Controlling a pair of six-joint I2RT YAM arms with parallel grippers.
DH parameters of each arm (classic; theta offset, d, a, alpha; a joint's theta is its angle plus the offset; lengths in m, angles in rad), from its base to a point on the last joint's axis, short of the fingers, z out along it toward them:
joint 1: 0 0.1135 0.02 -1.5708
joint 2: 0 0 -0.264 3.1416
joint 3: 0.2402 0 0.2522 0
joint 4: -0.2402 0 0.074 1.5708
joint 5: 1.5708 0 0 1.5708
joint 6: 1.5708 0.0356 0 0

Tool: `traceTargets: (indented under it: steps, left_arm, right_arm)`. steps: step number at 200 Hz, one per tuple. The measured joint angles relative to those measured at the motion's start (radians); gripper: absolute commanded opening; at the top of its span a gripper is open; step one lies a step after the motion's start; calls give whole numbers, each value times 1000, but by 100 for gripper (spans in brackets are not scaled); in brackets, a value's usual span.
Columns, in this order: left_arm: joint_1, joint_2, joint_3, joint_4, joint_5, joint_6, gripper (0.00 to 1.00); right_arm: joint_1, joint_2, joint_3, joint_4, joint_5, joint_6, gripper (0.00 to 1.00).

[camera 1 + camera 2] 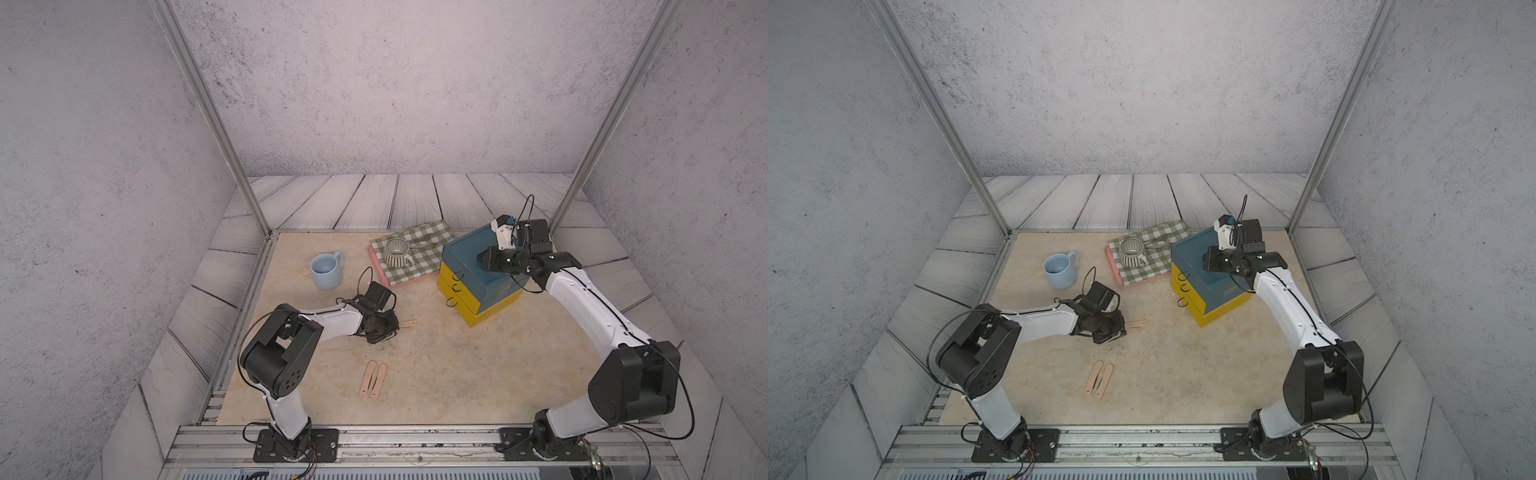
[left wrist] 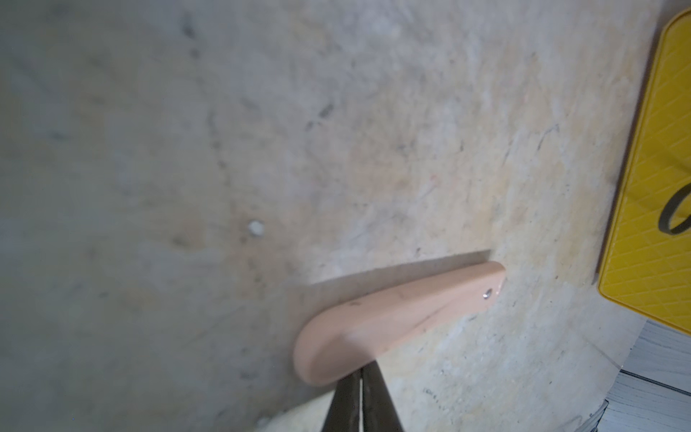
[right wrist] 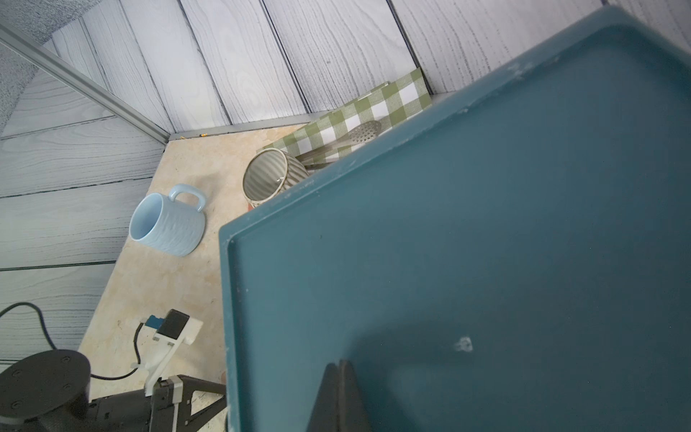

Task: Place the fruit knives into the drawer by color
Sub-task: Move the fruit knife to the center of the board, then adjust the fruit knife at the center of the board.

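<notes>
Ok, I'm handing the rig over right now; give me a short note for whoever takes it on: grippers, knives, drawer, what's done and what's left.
Left gripper: shut on one end of a pink knife, low over the table.
Right gripper: shut, empty, over the teal top of the drawer chest.
Two other pink knives lie side by side on the table, nearer the arm bases.
Done: no grey or green knives are in view; the drawers look closed, so their contents are unseen.
Left: open a drawer, stow the held knife, then the other two.
</notes>
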State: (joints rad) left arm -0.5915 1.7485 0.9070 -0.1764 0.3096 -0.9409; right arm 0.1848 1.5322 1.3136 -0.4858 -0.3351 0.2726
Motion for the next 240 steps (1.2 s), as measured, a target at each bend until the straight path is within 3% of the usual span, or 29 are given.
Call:
traceTargets:
  steps: [23,41,77,134,173,240]
  left_arm:
    - [2,-13,4,-37,-8,19,18]
    - [-21,-23,40,-119,-27,60,36]
    - [-69,-45,219,-323,-73,194,54]
    - [-97,29,491,-594,-134,513,61]
    - [-170,158,565,-702,-212,697,65]
    - [-211,246,607,-718,-322,837,72]
  right_arm:
    - [0,0,0,0,0,0,1]
    - [0,0,0,0,0,0,1]
    - [0,0,0,0,0,0,2]
    - [0,0,0,0,0,0,2]
    - [0,0,-1,2,-3,4,2]
    - [0,0,-2,4,-4,4,2]
